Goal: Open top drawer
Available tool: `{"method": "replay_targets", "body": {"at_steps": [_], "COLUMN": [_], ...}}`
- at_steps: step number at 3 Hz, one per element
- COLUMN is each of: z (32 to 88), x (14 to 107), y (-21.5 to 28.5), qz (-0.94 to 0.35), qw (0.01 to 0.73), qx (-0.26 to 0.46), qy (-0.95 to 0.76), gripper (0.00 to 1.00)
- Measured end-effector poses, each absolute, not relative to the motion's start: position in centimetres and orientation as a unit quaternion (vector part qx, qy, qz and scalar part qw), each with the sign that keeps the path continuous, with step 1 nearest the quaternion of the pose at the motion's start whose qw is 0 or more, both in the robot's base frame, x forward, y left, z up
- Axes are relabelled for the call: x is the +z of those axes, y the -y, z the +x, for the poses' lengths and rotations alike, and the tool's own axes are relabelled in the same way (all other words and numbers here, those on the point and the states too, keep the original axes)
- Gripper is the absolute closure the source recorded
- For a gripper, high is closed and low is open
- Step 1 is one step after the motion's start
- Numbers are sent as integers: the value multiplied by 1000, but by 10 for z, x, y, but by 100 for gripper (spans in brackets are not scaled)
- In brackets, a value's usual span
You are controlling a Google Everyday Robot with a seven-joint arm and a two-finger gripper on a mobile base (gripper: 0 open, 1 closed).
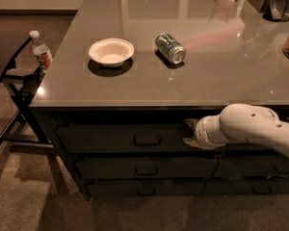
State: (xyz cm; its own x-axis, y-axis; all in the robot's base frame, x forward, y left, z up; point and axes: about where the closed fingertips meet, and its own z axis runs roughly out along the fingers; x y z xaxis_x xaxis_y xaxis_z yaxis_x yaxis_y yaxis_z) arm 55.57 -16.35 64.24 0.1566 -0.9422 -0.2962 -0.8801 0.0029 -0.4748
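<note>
Camera view: pincer (188, 133) spread at right end of top drawer (101, 138)

a glossy grey countertop (231, 76) catches dim warm light above speckled brown carpet (38, 196), a black chair frame (20, 88) beside its left end.

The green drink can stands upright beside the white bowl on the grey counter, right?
Not quite: the camera view shows the green drink can lying on its side beside the white bowl on the grey counter. The gripper is at the dark grey top drawer.
</note>
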Motion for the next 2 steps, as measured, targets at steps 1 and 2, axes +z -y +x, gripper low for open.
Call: {"method": "replay_targets", "body": {"at_steps": [1,2], "z": [556,556], "x": [642,642], "y": [163,163], "qz": [-704,-704], "qw": [288,288], "qx": [-54,-54], "qy": [-647,-647], "gripper": [60,36]}}
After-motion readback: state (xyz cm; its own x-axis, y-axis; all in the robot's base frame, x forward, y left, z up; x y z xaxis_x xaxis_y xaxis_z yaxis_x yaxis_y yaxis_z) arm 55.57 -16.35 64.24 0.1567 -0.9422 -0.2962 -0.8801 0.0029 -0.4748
